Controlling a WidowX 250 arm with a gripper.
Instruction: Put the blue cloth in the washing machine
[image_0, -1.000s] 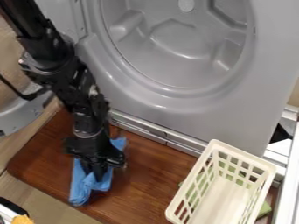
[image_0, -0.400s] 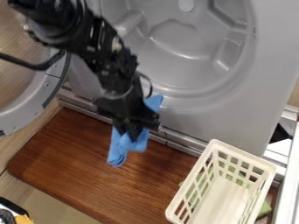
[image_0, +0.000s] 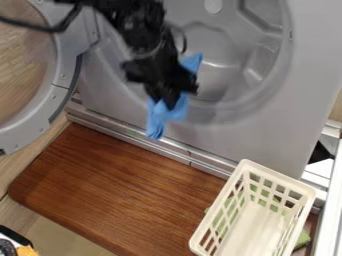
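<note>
The black gripper (image_0: 168, 104) hangs in front of the lower left rim of the washing machine's opening, shut on the blue cloth (image_0: 162, 120). One end of the cloth droops below the gripper over the grey front, and another part sticks out behind it at the upper right. The grey washing machine (image_0: 257, 132) stands upright with its round opening uncovered, its drum interior visible behind and to the right of the arm.
The round door (image_0: 57, 107) stands swung out at the left. Below the machine lies a brown wooden board (image_0: 120, 195). A cream basket (image_0: 267, 235) sits at the lower right, with something green beneath it.
The gripper has lifted the blue cloth off the wooden board and moved up and to the right with it, up to the machine's opening. The basket and machine have stayed in place.
</note>
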